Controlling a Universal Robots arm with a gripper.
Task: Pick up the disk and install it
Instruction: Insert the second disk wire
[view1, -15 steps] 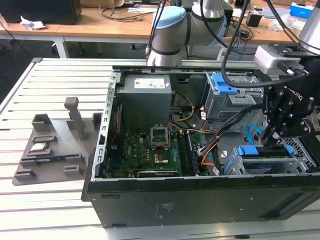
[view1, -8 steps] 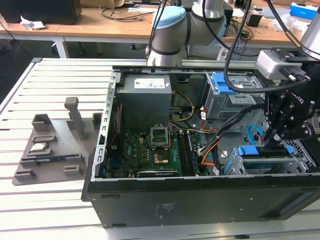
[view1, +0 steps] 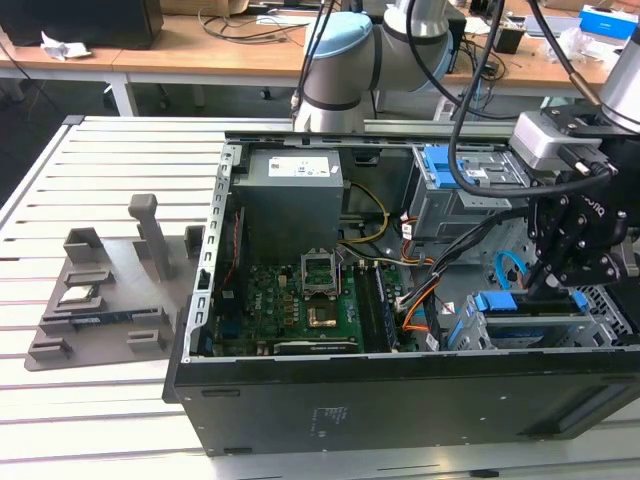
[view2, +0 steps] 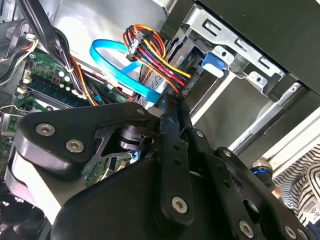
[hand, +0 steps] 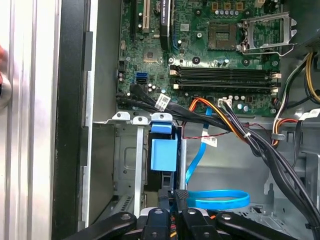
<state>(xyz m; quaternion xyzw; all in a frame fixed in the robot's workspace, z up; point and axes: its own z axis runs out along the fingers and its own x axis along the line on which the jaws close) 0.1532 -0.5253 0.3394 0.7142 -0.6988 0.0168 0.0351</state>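
Jaws clenched together, nothing visibly held between them. Gripper (view1: 572, 262) points down into open computer case (view1: 330, 395) at exterior view's right, arm reaching over drive cage (view1: 465, 185). Disk (hand: 164, 155), blue bracket showing, sits seated in lower bay directly beyond jaws. Blue cable (hand: 220, 200) loops just beside. Case rests on slatted tabletop (view1: 110, 160).

No print is coming out legibly anywhere. A white label (view1: 300, 168) is sitting on the grey power supply (view1: 290, 205), and white tags (hand: 162, 102) are hanging on the black cables (hand: 200, 117), their lettering too small to make out.
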